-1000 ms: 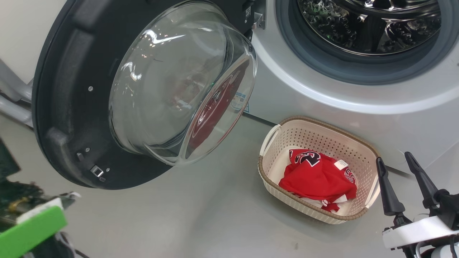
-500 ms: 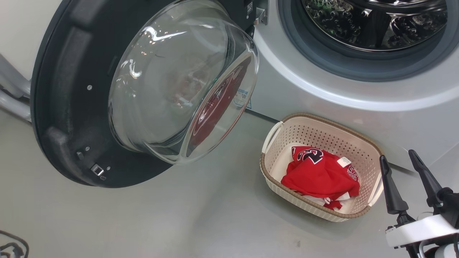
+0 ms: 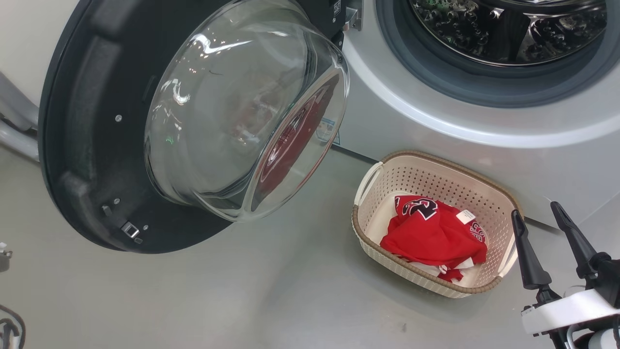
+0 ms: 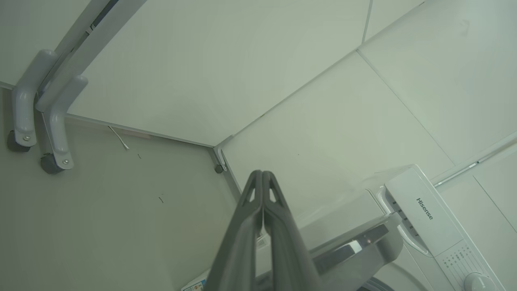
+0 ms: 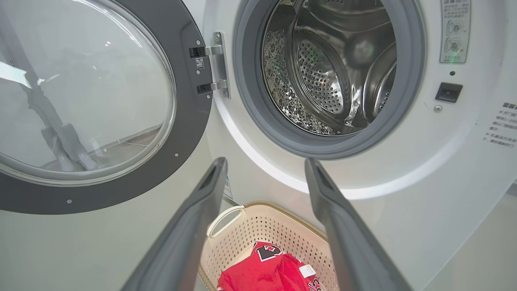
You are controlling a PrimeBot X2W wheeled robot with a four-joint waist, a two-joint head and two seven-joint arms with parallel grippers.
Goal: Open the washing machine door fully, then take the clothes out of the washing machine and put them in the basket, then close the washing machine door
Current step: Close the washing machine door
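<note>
The washing machine door (image 3: 82, 160) stands swung open at the left, its glass bowl (image 3: 247, 111) bulging toward me. In the right wrist view the door (image 5: 190, 121) hangs on its hinge beside the steel drum (image 5: 331, 68) of the washing machine (image 3: 436, 121). The clothes (image 3: 431, 232), a red garment with black-and-white lettering, lie in the cream basket (image 3: 368, 242) on the floor below the opening. My right gripper (image 3: 535, 211) is open, just right of the basket and empty; in its own view it (image 5: 265, 161) points over the basket (image 5: 262, 226) and clothes (image 5: 266, 275). My left gripper (image 4: 262, 173) is shut on nothing, aimed at the wall corner.
Grey frame legs on castors (image 4: 40, 121) stand by the wall at the left. The machine's white top panel (image 4: 424, 210) shows in the left wrist view. Bare grey floor (image 3: 266, 291) lies in front of the door and basket.
The green-marked hardware at the lower left of the head view has left the picture, which has shifted slightly. Door, basket, clothes and right gripper hold their places.
</note>
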